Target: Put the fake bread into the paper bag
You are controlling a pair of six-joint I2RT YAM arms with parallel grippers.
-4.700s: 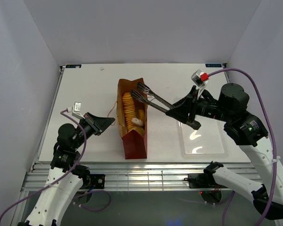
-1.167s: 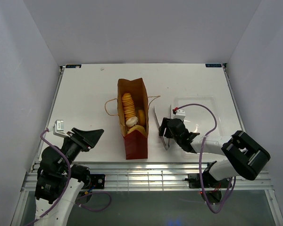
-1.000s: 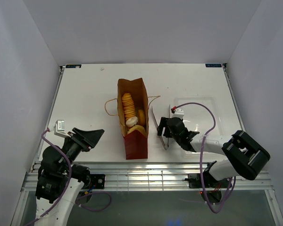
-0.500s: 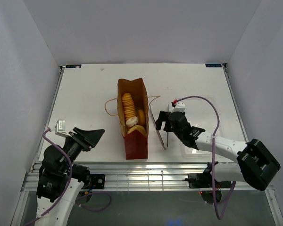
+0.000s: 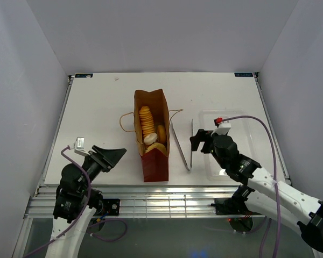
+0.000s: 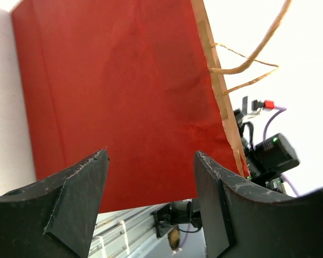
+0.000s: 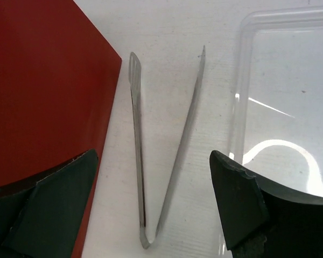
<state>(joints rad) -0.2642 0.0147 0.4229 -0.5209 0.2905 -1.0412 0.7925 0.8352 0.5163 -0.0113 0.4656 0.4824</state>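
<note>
The paper bag [image 5: 152, 141] lies open-topped in the middle of the table, its lower end dark red. Inside it lies the fake bread: a long ridged loaf [image 5: 145, 122], a whitish pastry [image 5: 150, 138] and two golden ring buns [image 5: 161, 131]. My left gripper [image 5: 118, 153] hovers left of the bag's near end, open and holding nothing. In the left wrist view the bag's red side [image 6: 124, 91] fills the space beyond that gripper [image 6: 151, 157]. My right gripper [image 5: 197, 141] stands open right of the bag, above the metal tongs [image 7: 167, 156]. Nothing sits between the right gripper [image 7: 153, 157] fingers.
The tongs [image 5: 182, 146] lie spread in a V on the table between the bag and a clear plastic tray [image 5: 251, 156]. The bag's twine handles [image 5: 127, 122] trail out on both sides. The tray's rim [image 7: 242, 97] is just right of the tongs.
My right gripper has opened, let go of the tongs and drawn back to the right. The tongs now lie spread on the table. The left gripper has shifted slightly back from the bag.
</note>
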